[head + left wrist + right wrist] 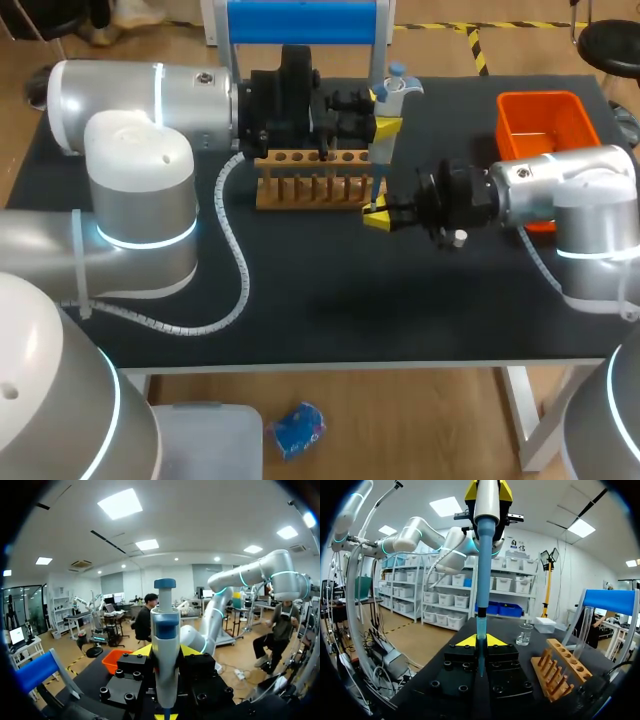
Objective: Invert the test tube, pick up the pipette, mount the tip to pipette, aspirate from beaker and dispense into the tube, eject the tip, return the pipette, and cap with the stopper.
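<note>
My left gripper (383, 128) is shut on the white and blue pipette (390, 95) and holds it upright, just right of the wooden test tube rack (312, 180). In the left wrist view the pipette (165, 645) stands between the left gripper's (165, 652) yellow tips. Below it, my right gripper (378, 217) is shut on the thin pipette tip (480, 630) at the pipette's lower end. The right wrist view has that tip between the right gripper's (480, 641) fingers. A small glass beaker (524, 634) stands ahead of them. A clear test tube (583, 625) stands near the rack's (562, 672) middle.
An orange bin (540, 120) sits at the back right of the black table (330, 300), behind my right arm. A blue-topped frame (300, 25) stands at the back edge behind the rack. A small white box (545, 625) lies beyond the beaker.
</note>
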### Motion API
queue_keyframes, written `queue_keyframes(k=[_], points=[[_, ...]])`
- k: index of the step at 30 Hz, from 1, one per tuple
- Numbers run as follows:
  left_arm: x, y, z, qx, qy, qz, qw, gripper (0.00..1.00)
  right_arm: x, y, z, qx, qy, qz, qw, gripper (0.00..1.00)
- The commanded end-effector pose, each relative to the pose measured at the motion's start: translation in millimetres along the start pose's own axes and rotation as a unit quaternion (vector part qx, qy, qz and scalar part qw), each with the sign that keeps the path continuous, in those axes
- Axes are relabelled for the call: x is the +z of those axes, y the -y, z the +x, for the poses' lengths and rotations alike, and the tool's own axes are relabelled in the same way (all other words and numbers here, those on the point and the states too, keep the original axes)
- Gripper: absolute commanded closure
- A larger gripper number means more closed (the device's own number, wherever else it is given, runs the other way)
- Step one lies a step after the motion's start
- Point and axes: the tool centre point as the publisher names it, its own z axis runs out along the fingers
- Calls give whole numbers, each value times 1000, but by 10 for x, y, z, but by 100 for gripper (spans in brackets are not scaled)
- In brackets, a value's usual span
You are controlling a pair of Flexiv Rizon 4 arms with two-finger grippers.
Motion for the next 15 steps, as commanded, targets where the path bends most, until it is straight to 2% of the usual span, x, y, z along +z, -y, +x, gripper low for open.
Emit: queue_keyframes(k=[1, 15], points=[[9, -6, -2, 0, 1, 2, 1000, 100, 14, 12, -15, 2, -2, -1, 1000, 100], [9, -6, -2, 0, 1, 2, 1000, 100, 10, -51, 6, -4, -1, -9, 1000, 100]])
